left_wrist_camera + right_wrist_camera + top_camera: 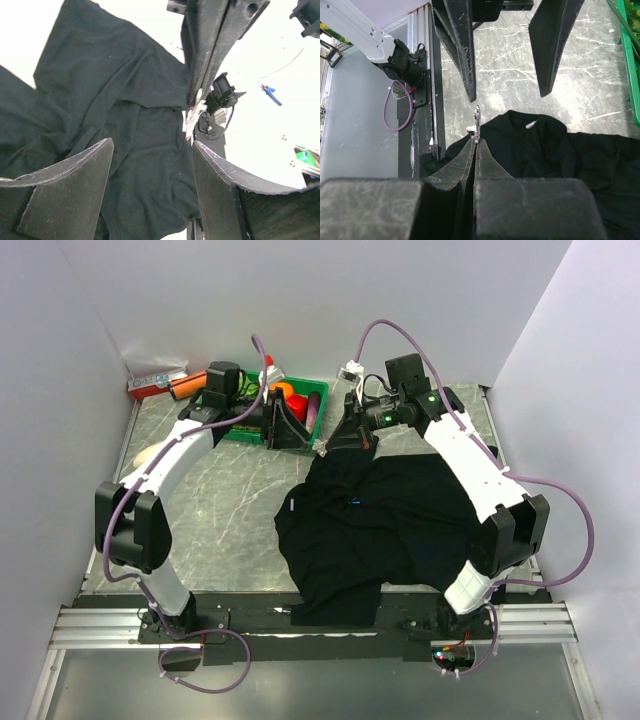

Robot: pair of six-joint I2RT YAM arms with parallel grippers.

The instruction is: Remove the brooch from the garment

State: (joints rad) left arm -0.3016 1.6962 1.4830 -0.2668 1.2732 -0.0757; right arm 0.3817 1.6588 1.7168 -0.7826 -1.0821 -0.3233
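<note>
The garment (400,520) is a black shirt lying crumpled on the table's right half; it also shows in the left wrist view (125,125) and the right wrist view (555,150). My right gripper (335,440) is shut on the brooch (477,120), a tiny sparkly pin that sticks out of the closed tips (476,141), held above the table clear of the shirt's collar. The brooch shows in the top view (322,447) and the left wrist view (193,116). My left gripper (305,438) is open and empty, its fingers (462,50) facing the brooch at close range (152,145).
A green tray (315,390) of vegetables stands at the back centre, just behind both grippers. Red and orange items (160,387) lie in the back left corner. A white label (532,123) sits inside the shirt's collar. A small blue speck (355,502) lies on the shirt.
</note>
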